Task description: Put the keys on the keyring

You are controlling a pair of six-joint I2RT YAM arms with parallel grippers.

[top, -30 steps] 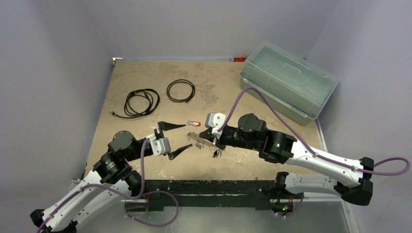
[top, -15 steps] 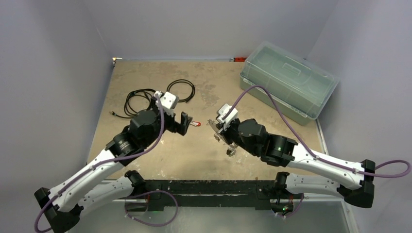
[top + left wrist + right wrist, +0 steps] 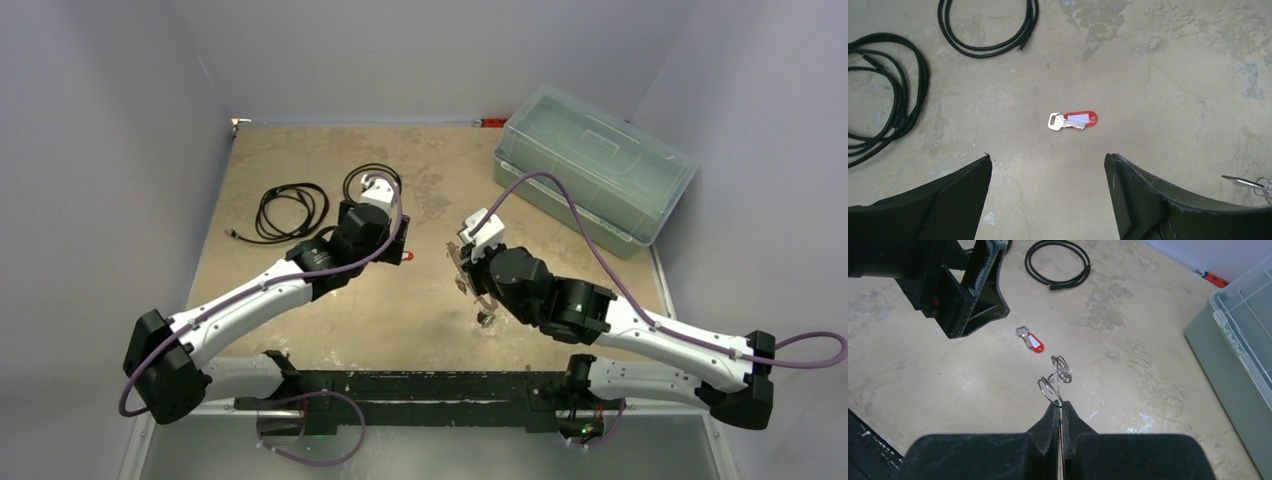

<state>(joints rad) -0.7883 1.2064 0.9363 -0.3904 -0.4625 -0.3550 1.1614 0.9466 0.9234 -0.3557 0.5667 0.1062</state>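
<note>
A silver key with a red tag [image 3: 1073, 120] lies flat on the table; it also shows in the right wrist view [image 3: 1031, 340] and in the top view [image 3: 404, 256]. My left gripper [image 3: 1048, 157] is open and empty. It hovers over the table just short of that key, also seen from above [image 3: 392, 246]. My right gripper [image 3: 1060, 407] is shut on the keyring [image 3: 1051, 390], a thin metal piece with small wire rings [image 3: 1062, 369] sticking out past the fingertips, held above the table to the right of the key. From above [image 3: 462, 260], small metal bits [image 3: 487, 318] hang beneath it. No other keys show clearly.
Two black cable coils [image 3: 291, 211] [image 3: 372, 180] lie at the back left, close behind my left gripper. A clear lidded plastic box [image 3: 592, 170] stands at the back right. Grey walls close in the table on three sides.
My left arm has swung from the near side out over the red-tagged key, still open. My right gripper has turned and shifted slightly right, still holding the keyring.
</note>
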